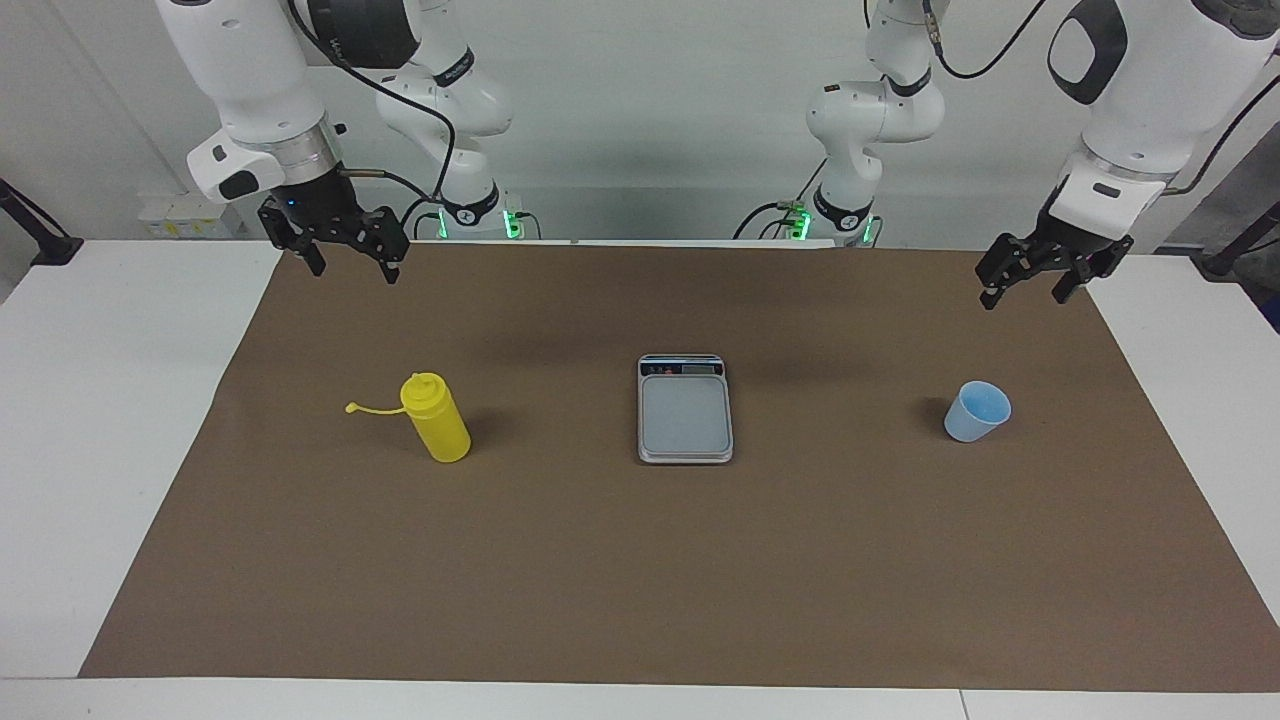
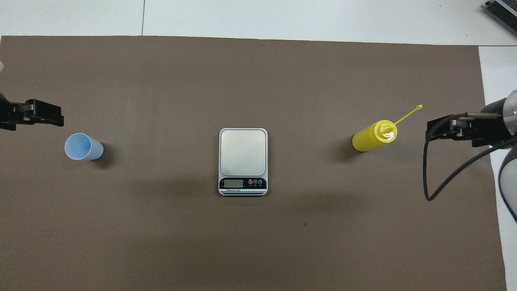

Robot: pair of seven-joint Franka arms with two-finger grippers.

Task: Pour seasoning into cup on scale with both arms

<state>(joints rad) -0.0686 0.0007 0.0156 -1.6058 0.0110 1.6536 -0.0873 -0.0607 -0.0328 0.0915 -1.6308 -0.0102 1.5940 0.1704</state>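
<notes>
The yellow seasoning bottle (image 1: 437,420) (image 2: 373,136) stands upright on the brown mat toward the right arm's end, its cap strap sticking out sideways. The grey scale (image 1: 685,410) (image 2: 242,157) lies at the mat's middle with nothing on it, its display edge toward the robots. The light-blue cup (image 1: 977,411) (image 2: 83,147) stands upright and empty toward the left arm's end. My right gripper (image 1: 355,272) (image 2: 460,129) hangs open and empty over the mat's edge, apart from the bottle. My left gripper (image 1: 1024,298) (image 2: 34,115) hangs open and empty over the mat's edge, apart from the cup.
The brown mat (image 1: 640,580) covers most of the white table (image 1: 100,400). A black cable (image 2: 444,178) loops down from the right arm. Both arm bases stand at the robots' edge of the table.
</notes>
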